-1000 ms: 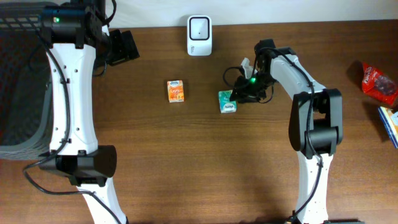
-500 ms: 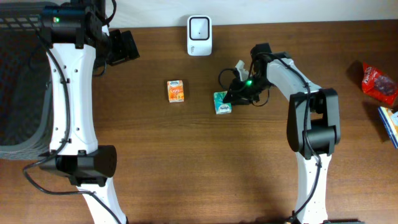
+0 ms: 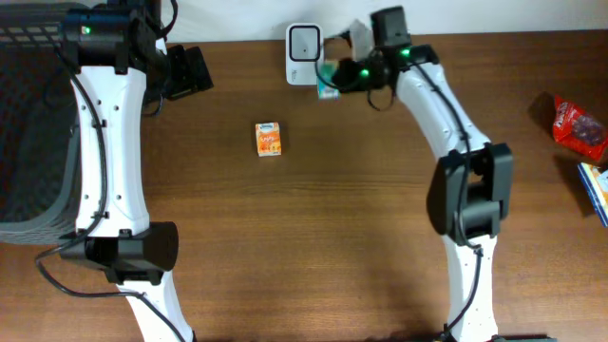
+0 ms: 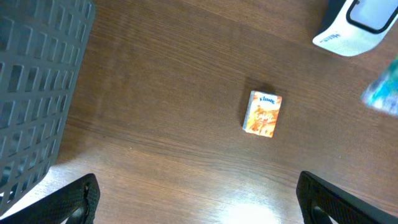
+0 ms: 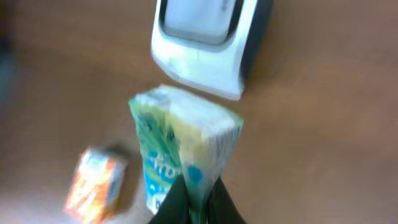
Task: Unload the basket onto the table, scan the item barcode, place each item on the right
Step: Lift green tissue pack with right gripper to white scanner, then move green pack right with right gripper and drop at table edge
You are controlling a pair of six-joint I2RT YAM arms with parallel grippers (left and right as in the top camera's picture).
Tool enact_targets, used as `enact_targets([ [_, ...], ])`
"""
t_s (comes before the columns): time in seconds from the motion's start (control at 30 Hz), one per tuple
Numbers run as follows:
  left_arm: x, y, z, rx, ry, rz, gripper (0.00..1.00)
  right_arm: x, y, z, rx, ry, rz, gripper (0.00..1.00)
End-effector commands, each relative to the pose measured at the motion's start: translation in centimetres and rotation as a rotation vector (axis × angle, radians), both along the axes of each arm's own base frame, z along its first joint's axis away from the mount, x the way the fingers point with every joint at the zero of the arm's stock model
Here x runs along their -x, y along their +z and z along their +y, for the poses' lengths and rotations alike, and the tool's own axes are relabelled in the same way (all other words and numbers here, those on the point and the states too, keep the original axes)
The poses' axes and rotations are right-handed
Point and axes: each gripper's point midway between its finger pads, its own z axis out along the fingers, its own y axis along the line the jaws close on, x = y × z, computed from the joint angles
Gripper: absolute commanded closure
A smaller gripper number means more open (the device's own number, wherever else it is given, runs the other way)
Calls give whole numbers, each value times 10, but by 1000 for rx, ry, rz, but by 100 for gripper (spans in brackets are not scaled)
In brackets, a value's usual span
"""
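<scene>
From above, you have the right gripper (image 3: pixel 338 76) up at the far edge of the worktop (image 3: pixel 313 237), clamped on the green packet (image 3: pixel 327 81). The packet is off the surface and hangs just beside the right flank of the white scanner (image 3: pixel 304 41), which stands at the middle of that far edge. Whether packet and scanner touch, you cannot tell from here. An orange packet (image 3: pixel 269 139) lies flat toward the middle of the worktop, well apart from both. The left gripper (image 3: pixel 190 71) sits near the far left corner, next to a grey basket (image 3: pixel 28 142) at the left edge. A red packet (image 3: pixel 579 123) lies at the right edge.

In the left wrist view, your left gripper (image 4: pixel 198 200) stands spread wide with nothing in it: one of its fingertips (image 4: pixel 74 199) shows in each lower corner of the picture. Below it lie the orange packet (image 4: pixel 262 114) on bare wood, the basket (image 4: pixel 37 93) to the left and a part of the scanner (image 4: pixel 360 25) at the top right. A blurred blue-green smear (image 4: pixel 382 96) at the right border is probably the green packet.

In the right wrist view, the dark fingers (image 5: pixel 175 202) pinch nearly together on the lower end of the green packet (image 5: pixel 183 149), which stands up from them. The scanner (image 5: pixel 208 43) is right behind the packet's top end, its window facing up. The orange packet (image 5: pixel 93 186) shows blurred at lower left.
</scene>
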Motion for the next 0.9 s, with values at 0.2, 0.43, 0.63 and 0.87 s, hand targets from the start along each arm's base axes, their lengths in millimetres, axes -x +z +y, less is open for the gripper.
enact_targets([
  [0.2, 3, 10, 3, -11, -2, -27, 1, -65, 83, 30, 734, -61, -705, 96],
  [0.43, 3, 10, 3, -11, -2, -27, 1, -71, 53, 48, 714, 63, -720, 96],
  [0.63, 3, 10, 3, -11, -2, -27, 1, -82, 131, -40, 505, -387, -695, 96],
  [0.87, 3, 10, 3, -10, -3, -27, 1, -1, 113, -319, 473, -956, -188, 96],
])
